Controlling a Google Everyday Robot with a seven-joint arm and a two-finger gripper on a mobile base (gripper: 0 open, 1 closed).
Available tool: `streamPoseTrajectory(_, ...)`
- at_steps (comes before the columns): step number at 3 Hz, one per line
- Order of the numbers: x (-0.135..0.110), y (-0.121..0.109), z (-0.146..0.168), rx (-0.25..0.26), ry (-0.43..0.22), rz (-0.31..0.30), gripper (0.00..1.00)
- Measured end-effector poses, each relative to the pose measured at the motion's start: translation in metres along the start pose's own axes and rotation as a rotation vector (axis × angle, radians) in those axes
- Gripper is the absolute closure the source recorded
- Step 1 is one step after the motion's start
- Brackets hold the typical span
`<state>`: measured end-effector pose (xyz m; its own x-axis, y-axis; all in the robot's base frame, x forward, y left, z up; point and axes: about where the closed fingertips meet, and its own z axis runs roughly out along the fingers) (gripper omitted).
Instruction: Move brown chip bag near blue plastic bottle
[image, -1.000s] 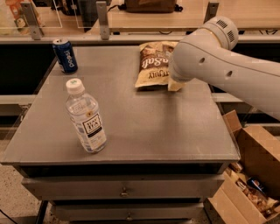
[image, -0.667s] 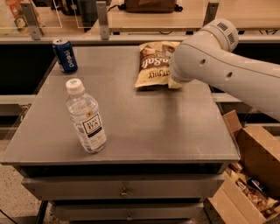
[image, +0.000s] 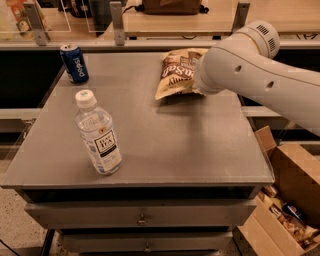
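The brown chip bag lies at the back right of the grey table, dark brown and cream with white script. The blue plastic bottle, clear with a white cap and a white-and-black label, stands upright at the front left, far from the bag. My white arm reaches in from the right and its end covers the bag's right edge. My gripper is behind the arm's end, right at the bag. It is closed on the bag.
A blue soda can stands at the table's back left corner. An open cardboard box with items sits on the floor to the right. A shelf with a rail runs behind the table.
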<state>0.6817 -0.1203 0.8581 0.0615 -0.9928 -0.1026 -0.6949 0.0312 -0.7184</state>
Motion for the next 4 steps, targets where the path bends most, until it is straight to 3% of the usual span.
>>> streamPoseTrajectory(1, -0.011, 0.003, -0.017, 0.012, -0.031, -0.023, 1.00)
streamPoseTrajectory(4, -0.047, 0.047, -0.084, 0.030, -0.192, -0.122, 1.00)
